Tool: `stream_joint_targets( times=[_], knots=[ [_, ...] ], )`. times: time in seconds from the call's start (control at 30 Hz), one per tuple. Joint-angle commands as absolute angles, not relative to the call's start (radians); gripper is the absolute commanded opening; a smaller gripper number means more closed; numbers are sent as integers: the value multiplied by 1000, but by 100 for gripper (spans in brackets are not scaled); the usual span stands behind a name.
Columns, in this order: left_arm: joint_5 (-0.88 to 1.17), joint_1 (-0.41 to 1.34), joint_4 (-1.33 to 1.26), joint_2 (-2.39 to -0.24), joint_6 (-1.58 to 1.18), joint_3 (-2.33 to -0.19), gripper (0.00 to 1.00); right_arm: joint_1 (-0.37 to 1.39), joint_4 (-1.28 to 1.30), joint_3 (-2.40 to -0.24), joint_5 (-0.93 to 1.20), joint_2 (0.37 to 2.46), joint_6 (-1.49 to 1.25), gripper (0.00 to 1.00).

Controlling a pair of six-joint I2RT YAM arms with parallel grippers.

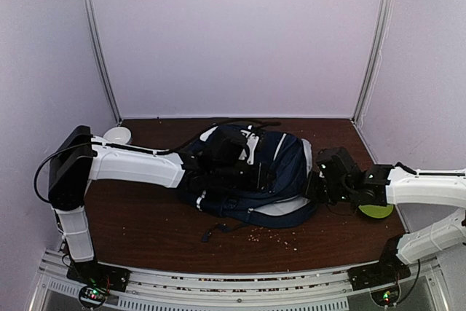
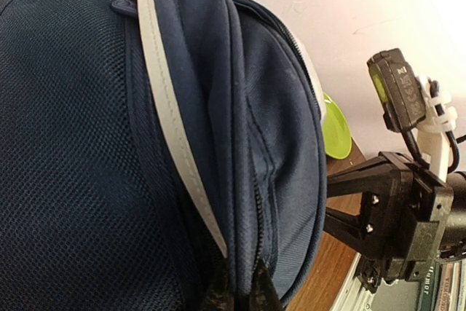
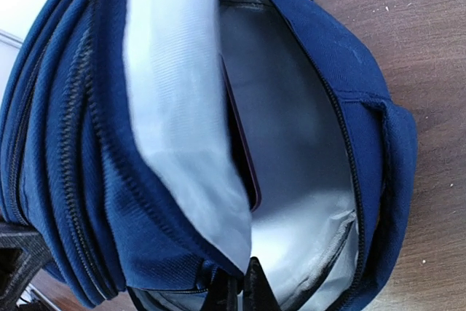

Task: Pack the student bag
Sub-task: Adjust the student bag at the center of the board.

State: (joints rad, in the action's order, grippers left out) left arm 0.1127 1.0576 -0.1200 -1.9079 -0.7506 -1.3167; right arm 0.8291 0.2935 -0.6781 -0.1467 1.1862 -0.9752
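The left claw (image 2: 244, 295) is closed on a fold of the bag (image 2: 80, 172) beside a zip. Only its dark fingertips show, at the bottom edge of the left wrist view. The right claw (image 3: 239, 290) is closed on the rim of the bag's open mouth, at the zip line.

Above the left claw, a pale stripe (image 2: 171, 129) runs across the navy mesh. Above the right claw, the mouth gapes onto light grey lining (image 3: 298, 180). A thin dark flat item (image 3: 245, 154) stands inside against the lining, but what it is cannot be told.

The bag lies on its side at mid-table (image 1: 145, 216), between the two arms, with its mouth toward the right arm. The left arm reaches over it from the left. A dark strap (image 1: 216, 229) trails from the bag toward the near edge, and crumbs (image 1: 273, 236) are scattered just in front. A green disc (image 1: 376, 211) lies under the right wrist. A white round object (image 1: 117, 135) sits at the far left corner.
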Motion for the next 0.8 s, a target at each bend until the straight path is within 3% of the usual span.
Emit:
stream_joint_targets(
  times=[0.0,0.3,0.77],
  knots=[
    [117,1065,-254,-1805,-749,-1305,0,809,217,-675,-169,1172,-936,0],
    [22,1037,-188,-1668,-718,-1234,0,787,-290,-474,3,1025,-830,0],
    [-68,1026,-220,-1515,-768,-990,0,802,-650,-330,101,1261,-914,0]
  ],
)
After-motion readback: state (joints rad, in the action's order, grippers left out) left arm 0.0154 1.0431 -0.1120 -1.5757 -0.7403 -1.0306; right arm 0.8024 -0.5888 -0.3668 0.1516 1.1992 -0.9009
